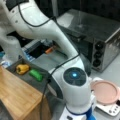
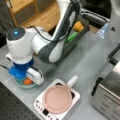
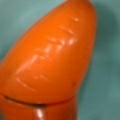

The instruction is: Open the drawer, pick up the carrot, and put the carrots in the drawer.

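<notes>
Already open, drawer [image 2: 82, 30] holds a yellow pepper [image 2: 78, 26] and green vegetable [image 2: 72, 36]. Carrot [image 2: 28, 81] lies in a teal dish [image 2: 21, 85] near the tabletop [image 2: 95, 60] edge, under the tool [image 2: 30, 79]; tool grip: cannot tell. Wrist view is filled by carrot [image 3: 52, 60].

The carrot [image 3: 52, 60] fills nearly the whole wrist view. It is glossy orange and lies on a slant, its narrow rounded end toward the top right and its broad end toward the bottom left. Short shallow ridges run across its upper face, catching pale highlights. Near the bottom a dark seam crosses the body, with a second orange section below it that runs off the lower edge. Behind the carrot lies a plain teal surface [image 3: 107, 75], visible at the right side and the upper left corner. The gripper does not show here.
</notes>
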{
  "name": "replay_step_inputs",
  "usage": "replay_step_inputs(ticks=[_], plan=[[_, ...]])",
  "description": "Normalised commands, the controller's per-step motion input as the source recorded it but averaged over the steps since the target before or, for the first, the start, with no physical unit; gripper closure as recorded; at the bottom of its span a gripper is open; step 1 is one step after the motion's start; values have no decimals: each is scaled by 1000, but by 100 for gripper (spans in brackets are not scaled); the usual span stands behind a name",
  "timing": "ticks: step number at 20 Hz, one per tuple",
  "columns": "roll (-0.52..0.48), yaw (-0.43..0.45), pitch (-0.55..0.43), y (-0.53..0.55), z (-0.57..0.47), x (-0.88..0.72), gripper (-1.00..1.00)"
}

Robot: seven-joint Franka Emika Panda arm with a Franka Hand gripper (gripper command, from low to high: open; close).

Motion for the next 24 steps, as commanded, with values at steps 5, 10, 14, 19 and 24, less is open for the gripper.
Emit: replay_step_inputs(ticks=[5,10,14,19,24], plan=[[78,57,144,-112,-93,194,100],[93,51,95,-80,-161,194,100],[97,56,60,-83,-90,215,100],[107,58,35,-95,-29,211,100],[103,57,31,-126,-46,152,100]])
